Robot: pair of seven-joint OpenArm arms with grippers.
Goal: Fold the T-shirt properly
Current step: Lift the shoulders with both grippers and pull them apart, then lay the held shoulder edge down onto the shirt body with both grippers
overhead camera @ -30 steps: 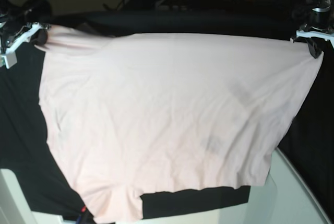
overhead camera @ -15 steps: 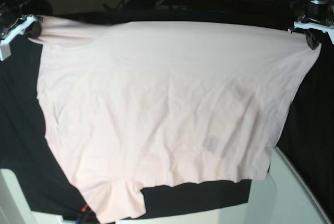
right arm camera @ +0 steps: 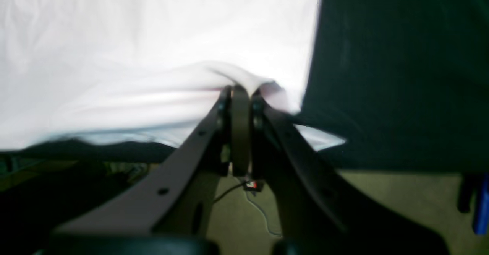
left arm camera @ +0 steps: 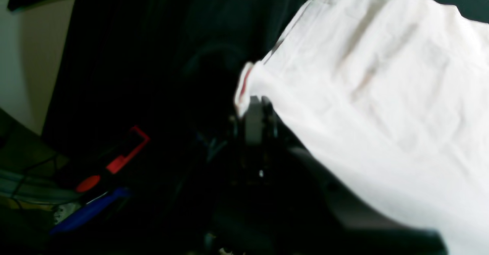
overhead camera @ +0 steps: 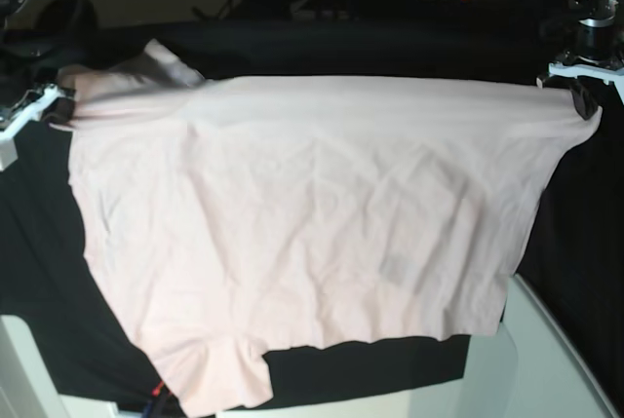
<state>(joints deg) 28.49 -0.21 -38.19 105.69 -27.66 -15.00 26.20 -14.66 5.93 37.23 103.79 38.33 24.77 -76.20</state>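
The right gripper [overhead camera: 60, 106], at nine o'clock in the base view, pinches one corner of the T-shirt [overhead camera: 312, 233]; the left gripper [overhead camera: 585, 98], at three o'clock, pinches the other. Both arms reach outward, stretching the shirt over the black table cloth [overhead camera: 370, 377]. The step looks like spreading; next, an even lowering seems called for.

The T-shirt's [overhead camera: 312, 233] held top edge is still raised, now fairly straight.
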